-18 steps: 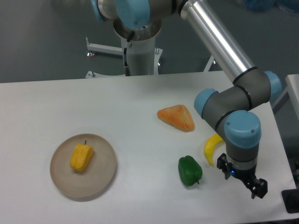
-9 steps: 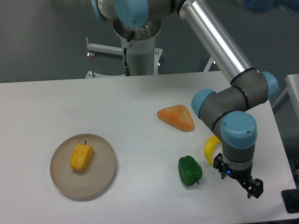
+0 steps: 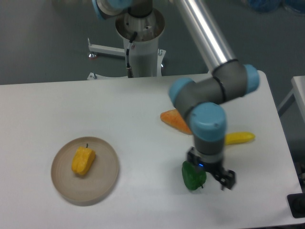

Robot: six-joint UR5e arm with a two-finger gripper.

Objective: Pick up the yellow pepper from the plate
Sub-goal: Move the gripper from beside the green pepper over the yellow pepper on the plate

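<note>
The yellow pepper (image 3: 83, 161) lies on the round beige plate (image 3: 106, 177) at the table's front left, its dark stem pointing away. My gripper (image 3: 210, 171) hangs far to the right of the plate, well above the table and right beside the green pepper (image 3: 192, 178). Its fingers look spread apart, with one dark fingertip (image 3: 228, 181) showing and nothing held between them. The other fingertip is mostly hidden under the wrist.
An orange wedge (image 3: 170, 119) lies at mid-table, partly covered by my arm. A yellow banana (image 3: 240, 138) lies to the right of my wrist. The table's right edge runs close behind the banana.
My arm has swung left, bringing the gripper from the front right corner to beside the green pepper. The banana has not moved.
</note>
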